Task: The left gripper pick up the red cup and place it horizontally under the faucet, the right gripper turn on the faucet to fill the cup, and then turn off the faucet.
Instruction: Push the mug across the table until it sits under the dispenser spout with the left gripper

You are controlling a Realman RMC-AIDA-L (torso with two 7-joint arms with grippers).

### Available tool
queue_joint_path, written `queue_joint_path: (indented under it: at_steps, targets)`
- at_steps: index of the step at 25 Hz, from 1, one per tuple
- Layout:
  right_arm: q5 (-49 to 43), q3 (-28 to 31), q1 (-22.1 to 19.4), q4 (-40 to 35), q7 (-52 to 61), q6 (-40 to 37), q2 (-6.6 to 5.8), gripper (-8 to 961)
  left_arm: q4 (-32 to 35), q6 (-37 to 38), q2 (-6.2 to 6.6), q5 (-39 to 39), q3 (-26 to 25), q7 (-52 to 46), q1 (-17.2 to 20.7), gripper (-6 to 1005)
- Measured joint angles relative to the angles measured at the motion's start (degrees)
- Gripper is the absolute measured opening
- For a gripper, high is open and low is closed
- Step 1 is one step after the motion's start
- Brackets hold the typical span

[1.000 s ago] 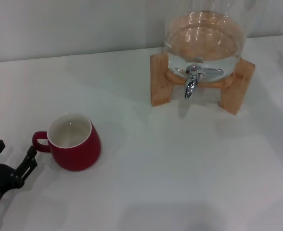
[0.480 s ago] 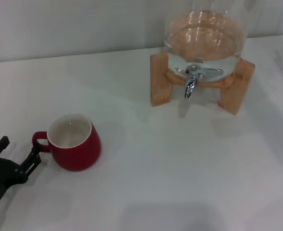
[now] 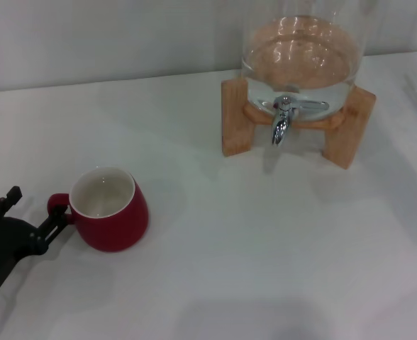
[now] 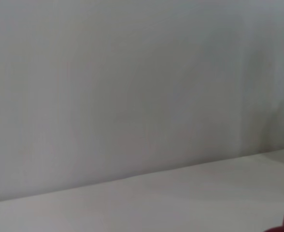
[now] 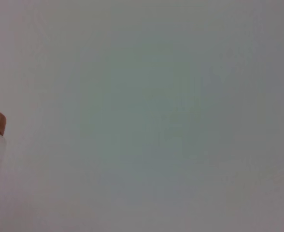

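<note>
Black, two-fingered, the left tool (image 3: 32, 211) sits at the far left of the worktop (image 3: 265, 255), fingers spread wide; one fingertip is at or just beside the loop handle of the red cup (image 3: 110, 210), and whether it touches cannot be told. The cup stands upright, white inside showing, apparently empty, left of centre and well apart from the jar. Step in hand, as judged: closing in on the cup for the pick. Advice: bring the fingers around the handle or the rim wall squarely before closing, so the glossy rounded body does not slip or get pushed along the worktop. Further right, the faucet (image 3: 282, 122) points its spout down from the glass jar (image 3: 301, 53) on its wooden stand (image 3: 235, 120); no water runs. The right tool is not visible anywhere.
</note>
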Motion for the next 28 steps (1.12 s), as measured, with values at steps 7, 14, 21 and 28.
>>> queue_joint_path:
  at_steps: [7,14,21,28]
  targets:
    - [0.1,0.0,0.26,0.0,0.0,0.11,-0.04,672,-0.05,2.09,0.08,0.01,-0.04,0.0,-0.89,755]
    - [0.09,0.0,0.51,0.0,0.0,0.12,-0.08,672,-0.66,2.17,0.04,0.23,0.14,1.26,-0.5,661]
    - [0.08,0.0,0.39,0.0,0.0,0.32,-0.03,672,-0.75,1.76,-0.15,0.24,0.15,1.28,-0.2,441]
    - [0.08,0.0,-0.07,0.0,0.13,1.4,0.0,672,-2.48,1.7,-0.2,-0.22,-0.11,1.29,1.17,189]
